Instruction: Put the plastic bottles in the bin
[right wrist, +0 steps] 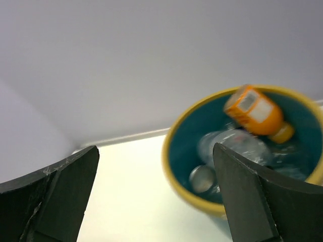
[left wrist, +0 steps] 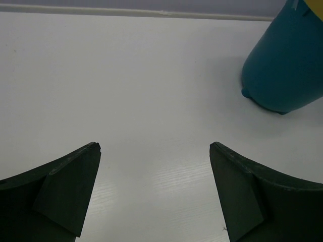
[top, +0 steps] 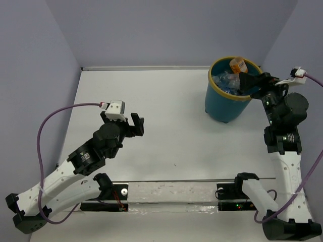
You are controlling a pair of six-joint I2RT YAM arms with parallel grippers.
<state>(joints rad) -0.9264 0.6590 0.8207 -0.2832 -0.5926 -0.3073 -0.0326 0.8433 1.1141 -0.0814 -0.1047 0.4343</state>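
Far right on the bench [top: 166, 111], the bin [top: 222, 106] holds clear bottles [right wrist: 229, 143] and an orange bottle [right wrist: 257, 113], label unreadable. Left jaws and right jaws gape wide, empty.

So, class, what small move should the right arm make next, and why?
Probably draw the right gripper back from the round yellow-rimmed teal bin: its jaws are open and empty, the short orange plastic bottle lies inside, no bottle shows on the table.
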